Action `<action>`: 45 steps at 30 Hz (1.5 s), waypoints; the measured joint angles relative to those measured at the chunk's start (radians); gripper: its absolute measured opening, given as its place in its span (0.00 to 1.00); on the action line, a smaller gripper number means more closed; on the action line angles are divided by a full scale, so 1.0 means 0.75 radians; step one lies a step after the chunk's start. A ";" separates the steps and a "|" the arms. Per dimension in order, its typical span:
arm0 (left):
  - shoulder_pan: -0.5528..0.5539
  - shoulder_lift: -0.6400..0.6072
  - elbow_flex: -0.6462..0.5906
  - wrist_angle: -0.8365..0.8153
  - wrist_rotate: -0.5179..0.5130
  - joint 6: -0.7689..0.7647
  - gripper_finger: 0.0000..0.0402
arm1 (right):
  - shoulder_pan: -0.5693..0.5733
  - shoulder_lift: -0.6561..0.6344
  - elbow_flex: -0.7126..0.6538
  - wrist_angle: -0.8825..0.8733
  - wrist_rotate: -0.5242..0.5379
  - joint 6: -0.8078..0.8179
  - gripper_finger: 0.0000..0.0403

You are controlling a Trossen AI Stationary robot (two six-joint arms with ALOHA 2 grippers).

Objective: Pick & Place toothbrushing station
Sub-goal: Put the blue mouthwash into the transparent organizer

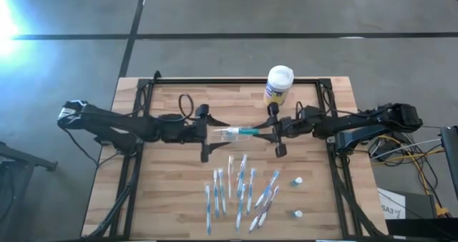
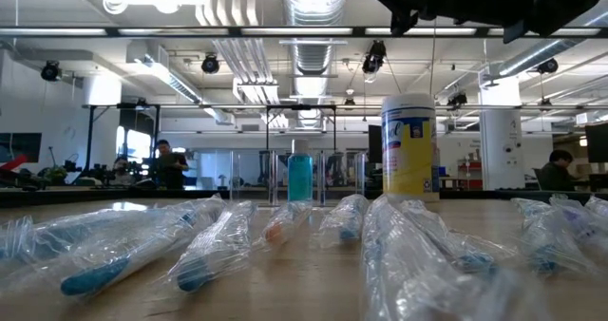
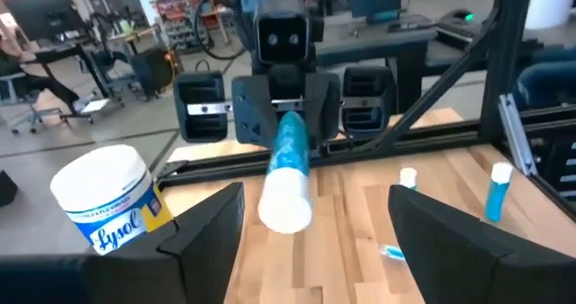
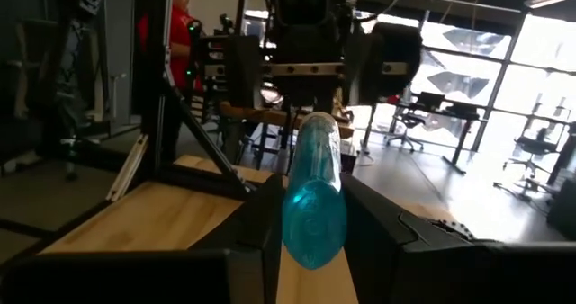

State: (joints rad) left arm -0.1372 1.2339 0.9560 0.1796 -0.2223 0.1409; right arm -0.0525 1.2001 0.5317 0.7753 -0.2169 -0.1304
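The right gripper (image 1: 268, 132), at the frame centre, clamps the teal end of a tube (image 1: 240, 132). The tube's long axis lies horizontal, white end toward the wide-open left gripper (image 1: 210, 132), which is nearest. The toothbrushing station (image 2: 302, 179) probably stands mid-frame in the low view, beside the canister (image 1: 278, 84).

The see-through plastic tube with blue inside and a white end (image 1: 238, 132) lies flat in the air above the middle of the table, its blue end pinched by the right gripper (image 1: 268, 131)
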 joint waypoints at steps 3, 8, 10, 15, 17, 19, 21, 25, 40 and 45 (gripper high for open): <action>0.021 0.030 0.054 -0.022 0.011 -0.014 0.70 | 0.010 0.000 0.008 -0.003 -0.003 -0.006 0.21; 0.055 0.035 0.077 -0.046 0.089 -0.026 0.70 | 0.009 -0.012 0.008 0.002 -0.003 -0.012 0.22; 0.068 0.036 0.076 -0.064 0.114 -0.034 0.70 | 0.009 -0.012 0.008 0.006 -0.003 -0.015 0.21; 0.092 0.071 0.075 -0.045 0.160 -0.042 0.70 | 0.009 -0.011 0.021 0.018 -0.003 -0.024 0.21; 0.096 0.081 0.081 -0.042 0.172 -0.041 0.70 | 0.009 -0.010 0.023 0.018 -0.003 -0.026 0.22; 0.098 0.088 0.088 -0.039 0.174 -0.040 0.70 | 0.009 -0.010 0.025 0.018 -0.003 -0.026 0.22; 0.102 0.090 0.091 -0.041 0.175 -0.040 0.70 | 0.009 -0.010 0.025 0.018 -0.002 -0.026 0.22; 0.103 0.090 0.097 -0.026 0.178 -0.036 0.69 | 0.009 -0.010 0.025 0.018 -0.003 -0.026 0.21; 0.135 0.158 0.127 0.042 0.245 -0.023 0.51 | 0.009 -0.010 0.025 0.019 -0.001 -0.026 0.22; 0.135 0.143 0.140 0.028 0.279 -0.021 0.48 | 0.009 -0.010 0.025 0.018 -0.001 -0.026 0.22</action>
State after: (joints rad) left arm -0.0357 1.3410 1.0606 0.2008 -0.0129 0.1251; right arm -0.0460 1.1927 0.5503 0.7891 -0.2176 -0.1501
